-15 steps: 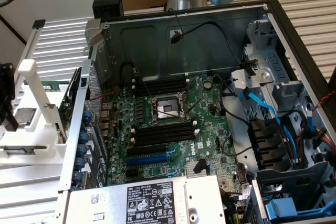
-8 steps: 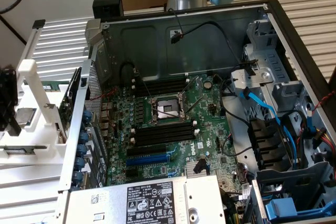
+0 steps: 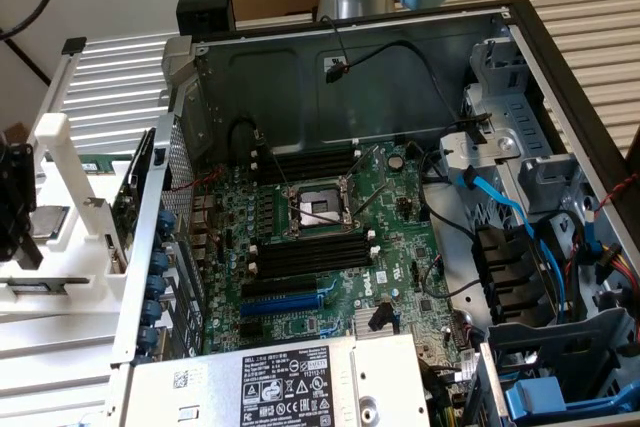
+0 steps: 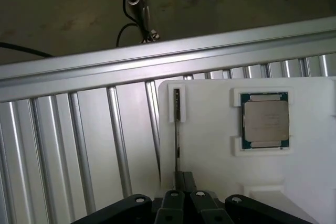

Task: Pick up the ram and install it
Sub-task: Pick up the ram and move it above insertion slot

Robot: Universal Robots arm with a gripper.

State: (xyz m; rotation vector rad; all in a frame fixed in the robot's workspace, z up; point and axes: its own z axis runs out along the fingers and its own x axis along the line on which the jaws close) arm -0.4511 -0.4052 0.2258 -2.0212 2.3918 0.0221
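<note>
since the ram point(image 4: 177, 129) stands on its thin edge in a narrow slot of the white tray point(image 4: 210, 150), the wrist cam sees it as a thin dark line close to one edge of that tray. prob kept upright like that so a gripper can come down astride it & take it by both flat faces w/o touching the chips. the cpu point(image 4: 264, 120) lies flat in its own square pocket on the same tray, well apart from the ram, so the two can't snag each other. the tray itself rests on the slatted metal table point(image 4: 79, 145).

the gripper point(image 4: 182, 178) hangs over the tray at one end of the ram, lined up w/ its length. can't tell whether it is spread, pressed together or already pinching the stick. the ram looks seated in its tray slot, not lifted, so i'd judge the pick-up as not yet done.

the pc case point(image 3: 260, 67) lies open on its side just beside the tray, w/ the motherboard point(image 3: 400, 237) facing up, which suits pushing a stick straight down into it. the black memory slots point(image 3: 305, 252) on the board, well apart from the tray, look unfilled as far as i can see, so the install isn't done either.
</note>
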